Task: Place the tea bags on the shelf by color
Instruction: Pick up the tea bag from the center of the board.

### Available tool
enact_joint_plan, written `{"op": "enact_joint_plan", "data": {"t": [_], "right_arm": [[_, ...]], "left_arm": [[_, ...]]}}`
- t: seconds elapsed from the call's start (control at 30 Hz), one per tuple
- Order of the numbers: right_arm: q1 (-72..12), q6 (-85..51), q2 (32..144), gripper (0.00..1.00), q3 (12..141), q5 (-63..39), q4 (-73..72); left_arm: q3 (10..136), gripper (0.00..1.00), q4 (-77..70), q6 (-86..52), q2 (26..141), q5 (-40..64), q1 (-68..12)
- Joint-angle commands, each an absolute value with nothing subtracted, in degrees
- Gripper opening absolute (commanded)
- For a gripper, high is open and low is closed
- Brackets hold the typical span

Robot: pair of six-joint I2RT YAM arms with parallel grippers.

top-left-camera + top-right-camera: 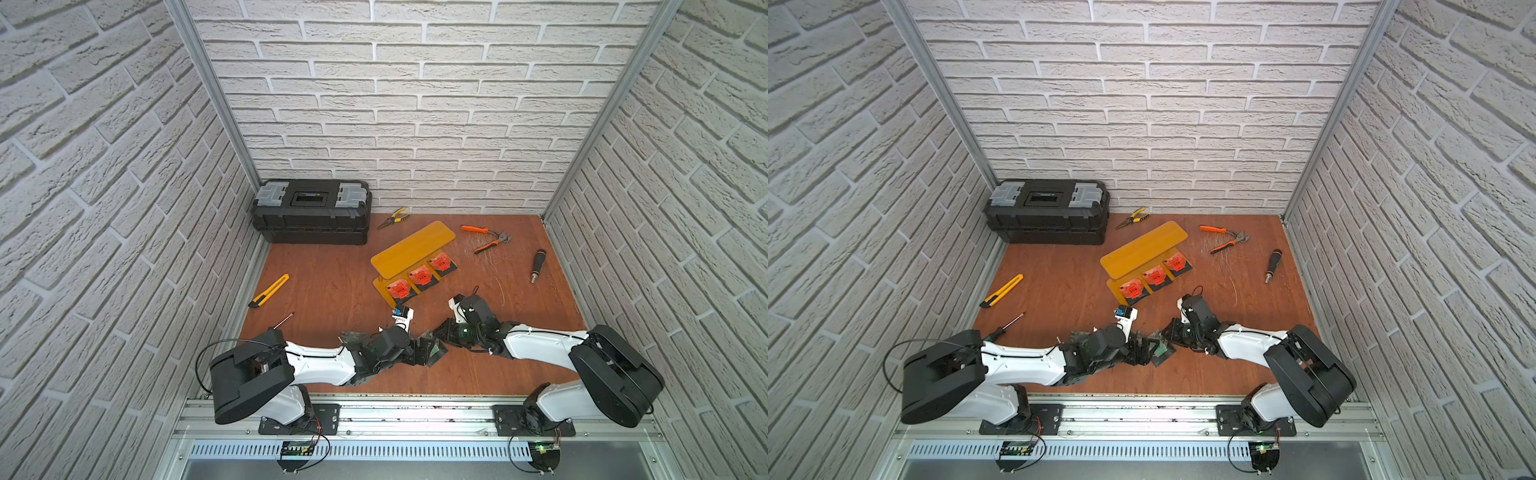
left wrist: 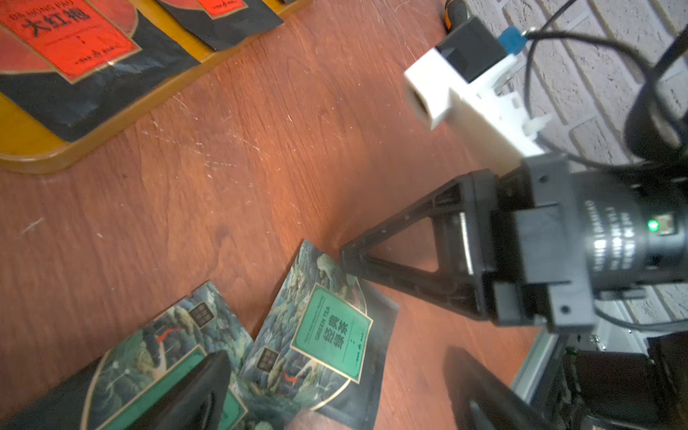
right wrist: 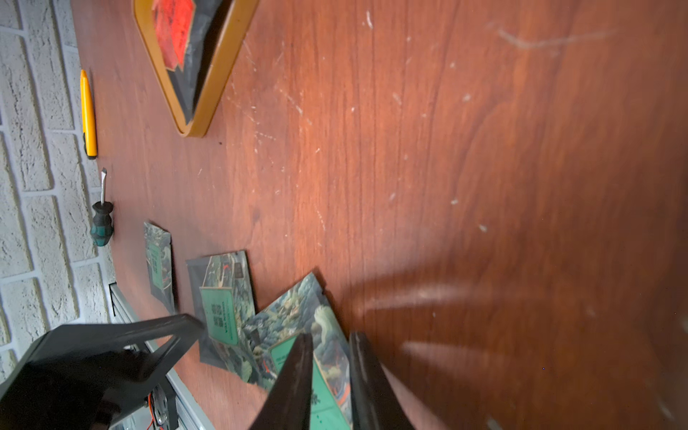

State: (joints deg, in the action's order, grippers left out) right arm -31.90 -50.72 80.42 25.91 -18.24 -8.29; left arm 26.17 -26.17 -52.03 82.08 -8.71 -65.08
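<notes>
Red bags (image 1: 420, 276): all three on the shelf (image 1: 411, 245), lower plate; top plate bare.

Green bags (image 3: 223, 298): three, two of them overlapping, flat on the tabletop (image 1: 324, 286) by the arm bases.

Your right claw (image 3: 331, 337) is narrow and sits astride one green bag's edge. It is not pinching the bag. Your left claw (image 2: 335, 357) hangs wide over the same pile.

Risks:
- Overlapped bags may drag along together.
- A thin edge may slip from the fingers.
- Both claws crowd one spot and could collide.
</notes>
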Motion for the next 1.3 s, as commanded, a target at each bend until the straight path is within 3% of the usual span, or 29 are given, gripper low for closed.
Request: {"op": "enact_joint_plan", "data": {"t": [0.0, 0.3, 0.63, 1.0, 1.27], "right_arm": [[-32.3, -49.4, 75.0, 0.26, 24.3, -17.2, -6.5], [-32.3, -49.4, 64.4, 0.35, 22.9, -15.3, 3.8], [-32.2, -50.6, 63.1, 0.47, 22.5, -18.3, 7.2], [-32.3, -50.7, 58.1, 0.51, 20.9, -18.5, 8.3], [-32.3, -52.1, 58.2, 0.47, 19.9, -20.0, 8.0]], "left_arm": [[25.8, 0.94, -30.7, -50.3, 83.0, -7.0, -65.8], [28.3, 0.94, -31.2, -48.8, 85.6, -5.7, -67.1], [28.2, 0.94, -32.6, -49.1, 87.1, -5.9, -67.5], [27.9, 0.93, -34.5, -49.7, 89.2, -6.0, -67.6], [27.6, 0.93, -34.3, -50.8, 90.1, -6.4, -67.6]]}}
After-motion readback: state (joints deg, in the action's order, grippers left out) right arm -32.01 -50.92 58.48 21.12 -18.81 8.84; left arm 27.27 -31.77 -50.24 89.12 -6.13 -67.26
